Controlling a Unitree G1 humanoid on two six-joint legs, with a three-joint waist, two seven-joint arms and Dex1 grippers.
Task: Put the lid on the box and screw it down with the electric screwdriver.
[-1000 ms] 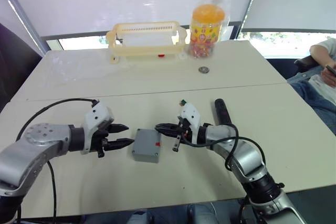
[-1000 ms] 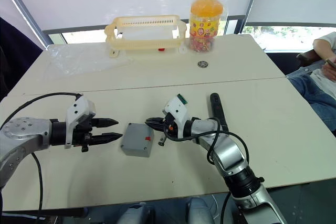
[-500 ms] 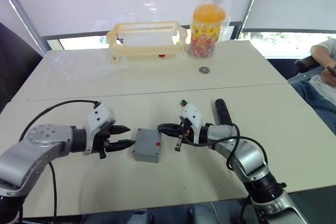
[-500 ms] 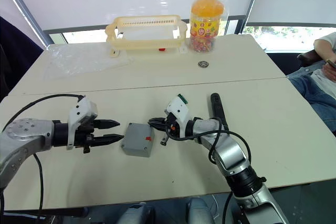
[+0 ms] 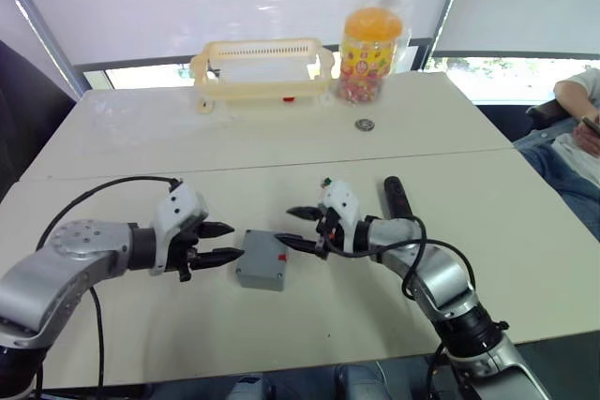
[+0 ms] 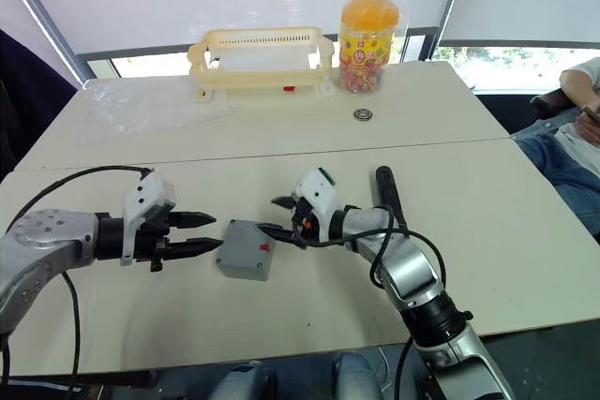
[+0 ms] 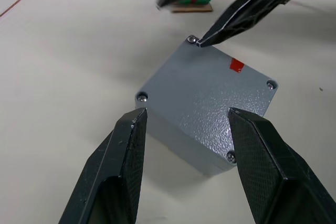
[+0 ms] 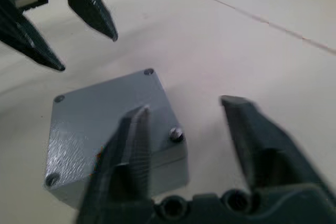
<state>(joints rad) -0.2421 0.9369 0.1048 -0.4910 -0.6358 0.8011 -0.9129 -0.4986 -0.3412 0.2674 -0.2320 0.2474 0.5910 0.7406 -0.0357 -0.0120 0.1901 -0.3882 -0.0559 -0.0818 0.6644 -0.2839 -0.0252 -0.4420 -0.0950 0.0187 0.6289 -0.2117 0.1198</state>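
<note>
The box (image 5: 262, 259) sits on the tabletop (image 5: 309, 325) between the two grippers, with the lid (image 7: 210, 95) already lying flush on top of it, a screw head at each corner and a small red mark near one edge. The screw at the corner nearest the right gripper (image 5: 296, 229) stands proud of the lid, so it looks not yet driven home.

The left gripper (image 5: 220, 242) hovers just beside the box with its fingers (image 7: 126, 161) spread to either side of one corner, apparently ready to steady it. The right gripper's fingers are also spread and hold nothing; one fingertip (image 7: 202, 41) rests at or just above a corner screw, perhaps seating it.

The electric screwdriver (image 5: 395, 198) lies untouched on the tabletop beside the right forearm, within reach for the driving step.

At the far side stand a cream plastic rack (image 5: 262, 70) and a jar with an orange lid (image 5: 369, 53); its printed label cannot be read. No other writing is legible.
</note>
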